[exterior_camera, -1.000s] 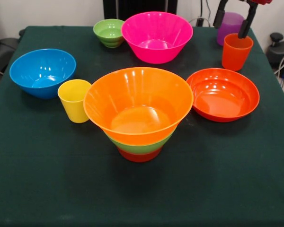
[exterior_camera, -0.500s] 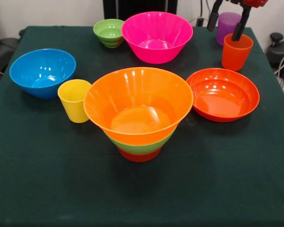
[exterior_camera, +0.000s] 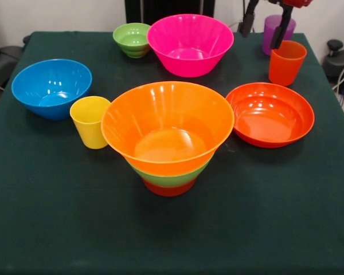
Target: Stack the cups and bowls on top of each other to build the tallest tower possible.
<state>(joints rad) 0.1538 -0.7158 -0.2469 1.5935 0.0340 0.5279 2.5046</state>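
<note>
The tower (exterior_camera: 168, 137) stands mid-table: a large yellow-orange bowl (exterior_camera: 167, 123) nested in a medium green bowl (exterior_camera: 171, 178) on a small red-orange bowl (exterior_camera: 169, 188). A yellow cup (exterior_camera: 90, 121) stands just to its left. An orange cup (exterior_camera: 286, 62) and a purple cup (exterior_camera: 280, 28) stand at the back right. My gripper (exterior_camera: 262, 30) hangs open and empty at the top right, above the table between the pink bowl (exterior_camera: 190, 43) and the purple cup.
A blue bowl (exterior_camera: 51, 87) sits at the left. The small ribbed green bowl (exterior_camera: 132, 39) is at the back beside the pink bowl. A shallow orange bowl (exterior_camera: 269, 113) lies to the right of the tower.
The open gripper has moved left and slightly up, away from above the orange cup. The cups and bowls have not moved.
</note>
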